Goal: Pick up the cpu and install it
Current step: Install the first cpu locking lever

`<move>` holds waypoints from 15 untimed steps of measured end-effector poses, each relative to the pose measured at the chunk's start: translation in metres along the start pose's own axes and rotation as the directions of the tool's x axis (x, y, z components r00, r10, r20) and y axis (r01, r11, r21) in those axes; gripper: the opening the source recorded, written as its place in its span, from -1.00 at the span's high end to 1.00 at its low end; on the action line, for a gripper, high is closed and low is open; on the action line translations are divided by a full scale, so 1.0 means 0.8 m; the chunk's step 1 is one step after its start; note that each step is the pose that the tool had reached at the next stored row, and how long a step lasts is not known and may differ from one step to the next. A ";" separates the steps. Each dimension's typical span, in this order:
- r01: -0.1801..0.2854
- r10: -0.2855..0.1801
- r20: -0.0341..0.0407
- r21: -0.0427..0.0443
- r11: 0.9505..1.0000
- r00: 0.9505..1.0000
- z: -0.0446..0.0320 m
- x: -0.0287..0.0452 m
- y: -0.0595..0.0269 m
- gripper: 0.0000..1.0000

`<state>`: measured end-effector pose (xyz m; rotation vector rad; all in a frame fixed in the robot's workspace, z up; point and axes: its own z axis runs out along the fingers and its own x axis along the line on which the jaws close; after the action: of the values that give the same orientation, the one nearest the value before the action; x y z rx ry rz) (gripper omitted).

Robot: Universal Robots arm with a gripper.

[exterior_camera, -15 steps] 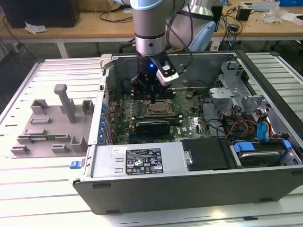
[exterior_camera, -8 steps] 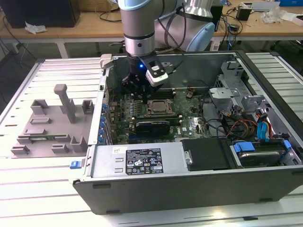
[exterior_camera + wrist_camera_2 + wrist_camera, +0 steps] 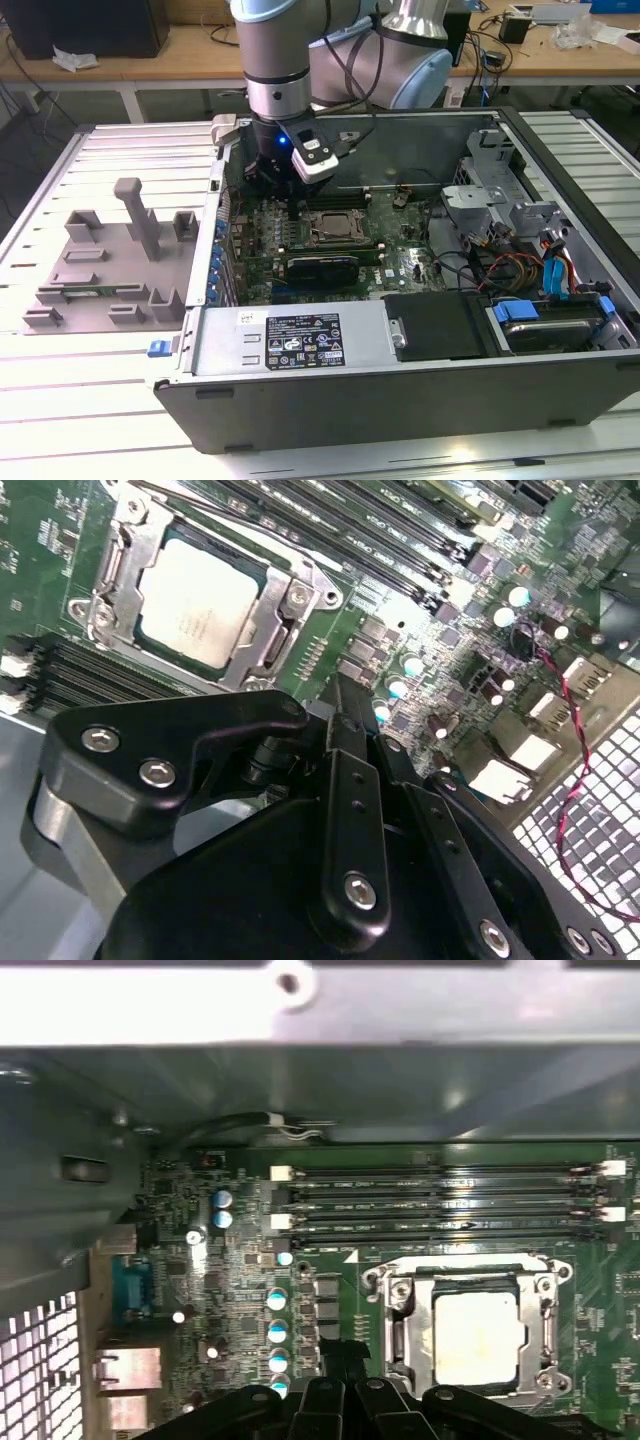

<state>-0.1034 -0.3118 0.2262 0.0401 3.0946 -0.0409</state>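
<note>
The cpu (image 3: 200, 600) is a square chip with a silvery top, lying flat inside the metal socket frame (image 3: 290, 595) on the green motherboard; it also shows as the cpu (image 3: 478, 1335) in the first wrist view. My gripper (image 3: 345, 695) hovers over the board beside the socket, fingers together with nothing between them. In the exterior view the gripper (image 3: 285, 200) hangs inside the open computer case, just toward that view's left of the socket frame (image 3: 335, 228). The black fingertips (image 3: 342, 1352) are apart from the chip.
A grey plastic tray (image 3: 110, 260) with upright blocks lies on the table at the exterior view's left. The case holds a power supply (image 3: 290, 340), drive cage (image 3: 490, 190) and coloured cables (image 3: 540, 270). Memory slots (image 3: 440, 1200) run beside the socket.
</note>
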 end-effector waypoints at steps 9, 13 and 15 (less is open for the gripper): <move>0.000 0.000 0.003 -0.002 1.000 1.000 -0.0146 -0.0002 0.000 0.79; -0.003 0.003 0.002 -0.071 0.997 1.000 -0.0148 0.0050 -0.001 0.79; -0.004 0.004 0.002 -0.094 0.996 1.000 -0.0176 0.0062 -0.001 0.79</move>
<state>-0.1089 -0.3118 0.2400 0.0430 3.0893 0.1054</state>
